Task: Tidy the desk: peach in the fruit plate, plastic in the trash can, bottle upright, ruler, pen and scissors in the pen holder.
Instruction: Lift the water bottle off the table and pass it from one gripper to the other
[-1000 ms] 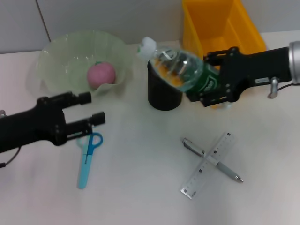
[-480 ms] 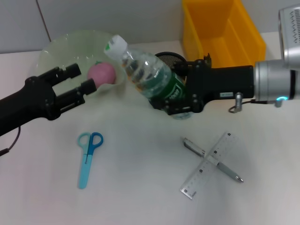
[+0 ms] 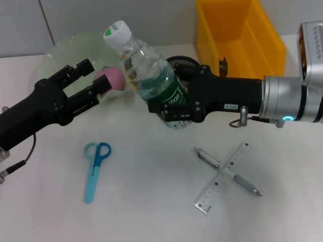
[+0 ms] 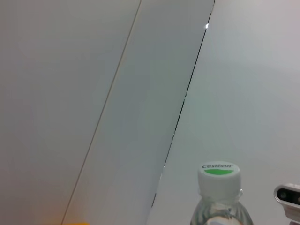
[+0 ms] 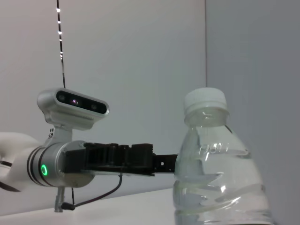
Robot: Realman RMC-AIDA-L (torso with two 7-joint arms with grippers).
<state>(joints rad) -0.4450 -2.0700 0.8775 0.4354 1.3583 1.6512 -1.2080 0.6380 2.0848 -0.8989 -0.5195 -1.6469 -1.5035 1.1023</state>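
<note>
My right gripper (image 3: 174,106) is shut on the clear water bottle (image 3: 151,73) at its green label and holds it tilted above the desk, with the white cap (image 3: 117,31) up and to the left. The bottle also shows in the right wrist view (image 5: 213,164), and its cap shows in the left wrist view (image 4: 218,174). My left gripper (image 3: 93,75) is open just left of the bottle, over the near rim of the fruit plate (image 3: 58,55). The pink peach (image 3: 115,76) lies in the plate. The blue scissors (image 3: 94,169), the pen (image 3: 229,172) and the clear ruler (image 3: 237,156) lie on the desk.
The black pen holder (image 3: 182,62) stands behind the bottle, partly hidden by it. A yellow bin (image 3: 237,30) stands at the back right. The pen lies crossed over the ruler at front right. The left arm (image 5: 93,157) shows in the right wrist view.
My right gripper has carried the bottle leftward and turned it more upright. My left gripper has moved up from over the scissors to the plate's rim beside the bottle.
</note>
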